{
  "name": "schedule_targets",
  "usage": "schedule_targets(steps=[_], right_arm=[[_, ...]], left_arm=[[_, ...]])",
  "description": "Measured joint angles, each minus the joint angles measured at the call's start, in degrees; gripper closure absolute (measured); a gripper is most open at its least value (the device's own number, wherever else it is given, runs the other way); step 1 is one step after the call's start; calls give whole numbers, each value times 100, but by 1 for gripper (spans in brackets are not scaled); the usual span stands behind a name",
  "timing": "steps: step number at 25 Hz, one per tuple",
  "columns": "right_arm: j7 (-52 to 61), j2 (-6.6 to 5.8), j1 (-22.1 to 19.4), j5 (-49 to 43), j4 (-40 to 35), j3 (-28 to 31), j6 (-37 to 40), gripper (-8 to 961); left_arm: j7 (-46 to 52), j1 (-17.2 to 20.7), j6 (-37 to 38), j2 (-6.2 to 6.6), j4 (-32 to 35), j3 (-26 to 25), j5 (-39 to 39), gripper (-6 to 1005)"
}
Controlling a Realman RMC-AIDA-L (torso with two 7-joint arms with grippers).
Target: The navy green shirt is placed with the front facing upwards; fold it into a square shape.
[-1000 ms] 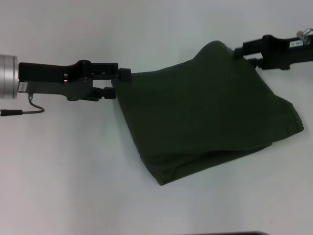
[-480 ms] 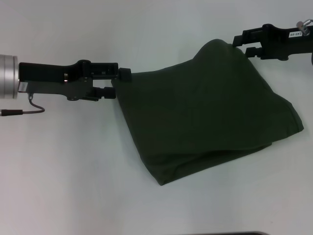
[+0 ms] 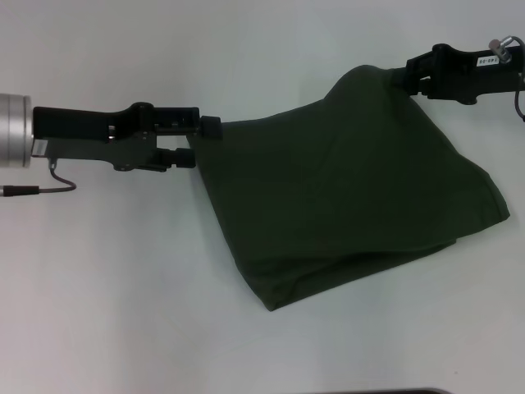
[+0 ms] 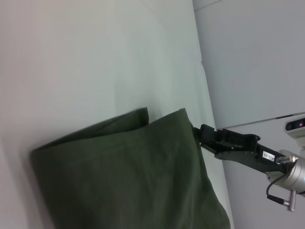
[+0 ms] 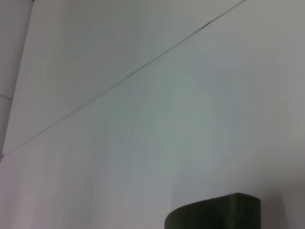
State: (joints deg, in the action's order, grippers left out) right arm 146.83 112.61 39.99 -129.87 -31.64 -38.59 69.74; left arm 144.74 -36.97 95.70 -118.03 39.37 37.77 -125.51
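Table (image 3: 123, 287): white, bare around the cloth; right wrist view adds a thin dark seam line across its far part, unseen from the head.
Navy green shirt (image 3: 344, 197): folded into a rough slanted quadrilateral, lying right of centre on the table, plain dark olive side up, no lettering showing. Far-right corner humped up off the surface; near edge shows stacked layers. Left wrist view (image 4: 128, 176) shows two separate folded corners side by side at the far end, which the head view merges into one hump. Right wrist view catches only a small dark corner (image 5: 214, 214).
Left gripper (image 3: 199, 141): arm stretched level from the left, low over the table; fingers open at the shirt's left corner, no cloth pinched between them.
Right gripper (image 3: 404, 78): arm reaching in from the far right, tips at the raised corner; also seen from the left wrist (image 4: 199, 136), touching the cloth edge. It is closing on the cloth.
Change from a second ago: right gripper has shifted up and outward; hump keeps its shape. Left gripper unmoved.
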Motion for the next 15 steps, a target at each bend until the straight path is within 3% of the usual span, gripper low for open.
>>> schedule_targets(steps=[5,11,15], right_arm=[[-1,-47,0,7,-11,0,17,646],[-107,3,12,-5,-16,-71,-40,838],[-111,6,17,-3,-71,-76,-35,896]], left_arm=[[-10,3,-4,0,-26,7,0,134],[-14,6,-7,0,-26,-6,0,135],[-16,6,1,7,-26,-7,0,136]])
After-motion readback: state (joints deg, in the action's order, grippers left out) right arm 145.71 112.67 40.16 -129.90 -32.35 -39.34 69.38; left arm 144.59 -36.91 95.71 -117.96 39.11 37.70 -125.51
